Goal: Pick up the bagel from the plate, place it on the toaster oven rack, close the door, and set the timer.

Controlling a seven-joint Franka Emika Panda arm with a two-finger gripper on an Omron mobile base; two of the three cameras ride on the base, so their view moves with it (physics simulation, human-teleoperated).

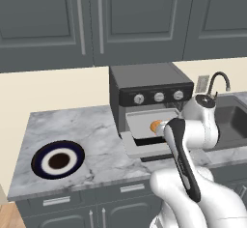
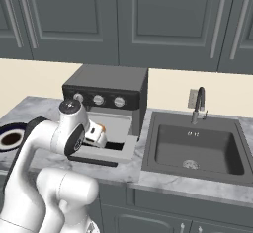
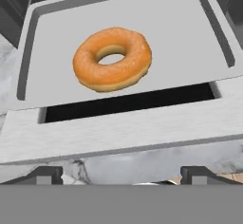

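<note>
The orange-brown bagel lies flat on the pale grey toaster oven rack, a little left of its middle. My gripper hangs open just in front of it, above the lowered door, with nothing between its fingers. From the base, the bagel peeks out beside my wrist on the rack, and the door lies folded down onto the counter. The plate, navy-rimmed, sits bare at the counter's left.
The toaster oven stands against the wall with three knobs above its opening. A dark sink with a faucet lies to its right. Grey cabinets hang overhead. Marble counter stretches between plate and oven.
</note>
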